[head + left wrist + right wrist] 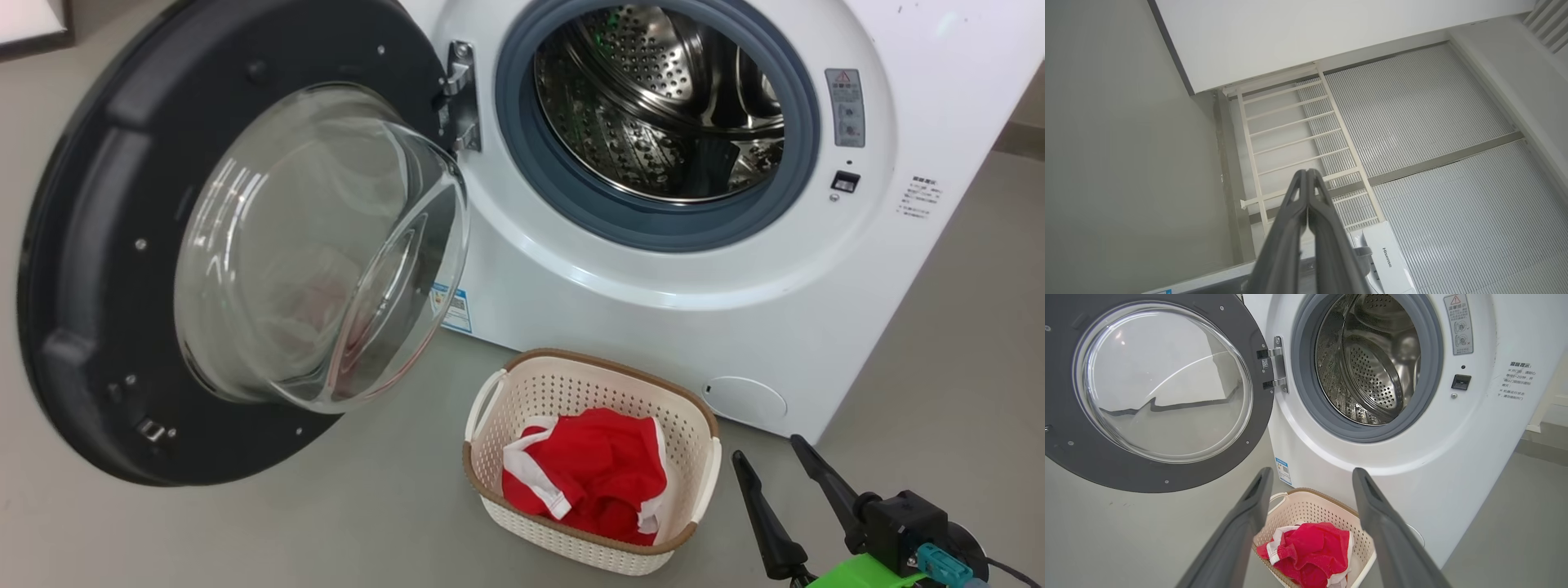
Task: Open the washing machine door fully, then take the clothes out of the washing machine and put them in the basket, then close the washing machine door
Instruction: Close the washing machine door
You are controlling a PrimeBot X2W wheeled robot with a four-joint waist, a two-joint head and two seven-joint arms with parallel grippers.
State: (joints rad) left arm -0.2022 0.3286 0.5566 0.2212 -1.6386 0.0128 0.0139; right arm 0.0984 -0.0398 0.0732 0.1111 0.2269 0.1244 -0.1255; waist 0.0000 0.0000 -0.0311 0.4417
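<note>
Washing machine door [106, 269] stands swung wide at the far left, hinged to the washing machine [653, 310], whose drum [653, 106] looks bare as far as I can see in. Below it the basket [571, 363] sits on the floor just before the machine's front, with the clothes [596, 474] heaped inside, so I judge that closing is what remains. I'd push on the rim's outer edge, far from the hinge, follow its arc and press until the latch catches. My right gripper [767, 449], lower right, is spread wide and empty; my left gripper [1306, 175] is pressed together, holding nothing. I count one door, one machine, one basket, one red heap — garments uncountable — and two grippers.
</note>
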